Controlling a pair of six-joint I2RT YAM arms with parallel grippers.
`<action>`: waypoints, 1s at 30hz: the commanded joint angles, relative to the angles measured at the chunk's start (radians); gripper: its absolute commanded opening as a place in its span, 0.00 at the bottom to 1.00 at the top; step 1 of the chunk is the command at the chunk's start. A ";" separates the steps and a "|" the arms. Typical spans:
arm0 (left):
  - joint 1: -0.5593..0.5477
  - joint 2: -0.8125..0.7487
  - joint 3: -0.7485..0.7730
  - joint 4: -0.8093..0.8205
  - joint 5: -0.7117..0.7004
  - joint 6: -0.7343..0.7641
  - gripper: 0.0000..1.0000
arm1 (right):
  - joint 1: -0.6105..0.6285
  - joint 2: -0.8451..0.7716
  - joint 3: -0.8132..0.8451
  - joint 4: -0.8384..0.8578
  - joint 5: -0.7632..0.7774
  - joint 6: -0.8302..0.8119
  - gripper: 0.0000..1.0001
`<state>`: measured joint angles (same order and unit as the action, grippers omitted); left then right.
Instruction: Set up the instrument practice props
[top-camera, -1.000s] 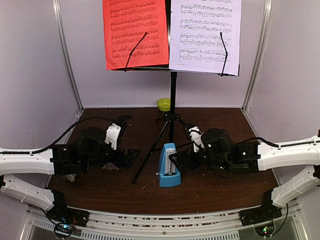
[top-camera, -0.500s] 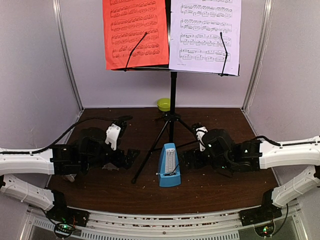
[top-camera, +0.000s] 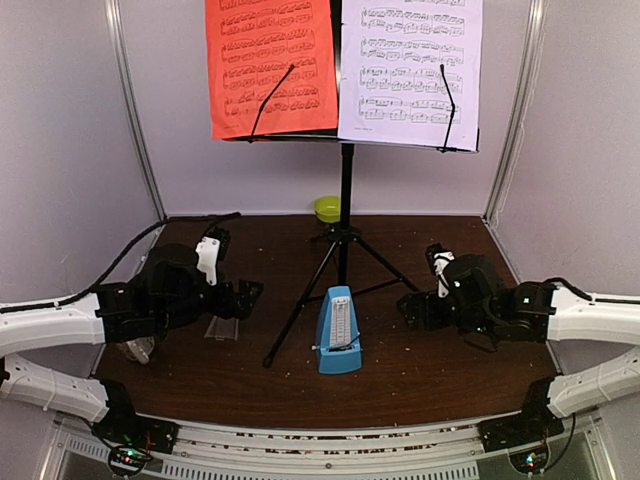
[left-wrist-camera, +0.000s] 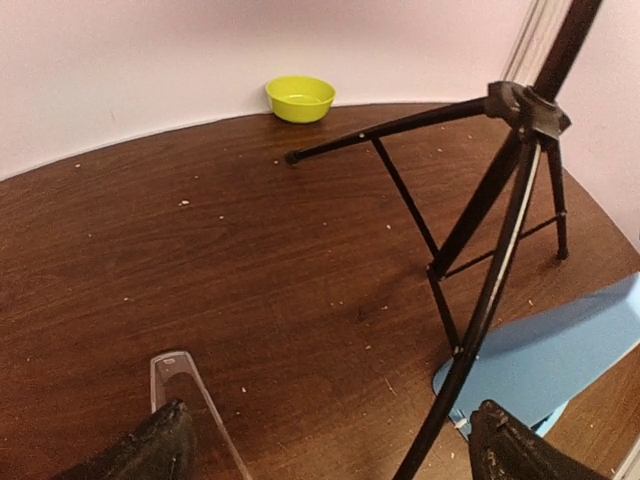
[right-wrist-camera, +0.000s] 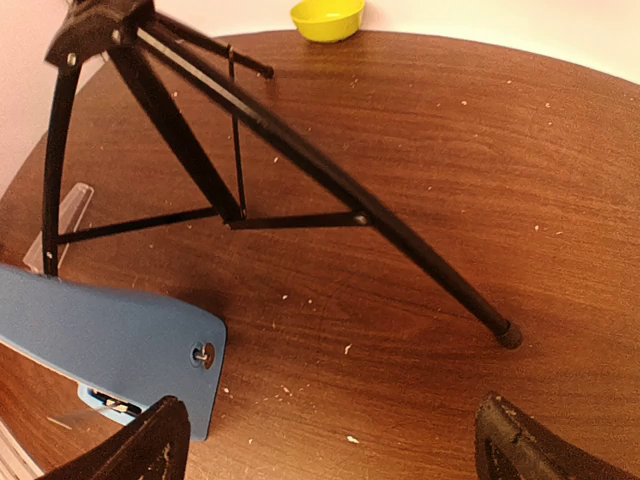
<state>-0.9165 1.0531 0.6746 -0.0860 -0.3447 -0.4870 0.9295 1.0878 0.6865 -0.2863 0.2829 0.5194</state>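
On a dark worktop (top-camera: 440, 375), the music stand (top-camera: 347, 180) holds red sheet (top-camera: 270, 65) and white sheet (top-camera: 410, 70) at reading height; the metronome (top-camera: 337, 330) stands by its legs; left fingers (left-wrist-camera: 150, 450) and right fingers (right-wrist-camera: 150, 440) spread wide, empty.

Centre: the music stand (top-camera: 346, 190) legs and the metronome (top-camera: 336, 335) bar my path. Flanks: I can pass over the table (top-camera: 430, 372), except where the clear cover (top-camera: 222, 328) lies on the left.
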 joint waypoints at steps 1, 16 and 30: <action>0.077 -0.035 -0.006 -0.033 0.051 -0.057 0.98 | -0.078 -0.111 0.001 -0.059 -0.038 -0.007 1.00; 0.420 0.041 0.371 -0.422 0.173 0.012 0.98 | -0.450 -0.259 0.222 -0.215 -0.317 -0.194 1.00; 0.450 -0.009 0.472 -0.503 0.299 -0.071 0.98 | -0.530 -0.404 0.244 -0.155 -0.504 -0.147 1.00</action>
<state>-0.4721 1.1156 1.1683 -0.5697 -0.0849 -0.5152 0.4107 0.7582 0.9684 -0.4759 -0.1703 0.3260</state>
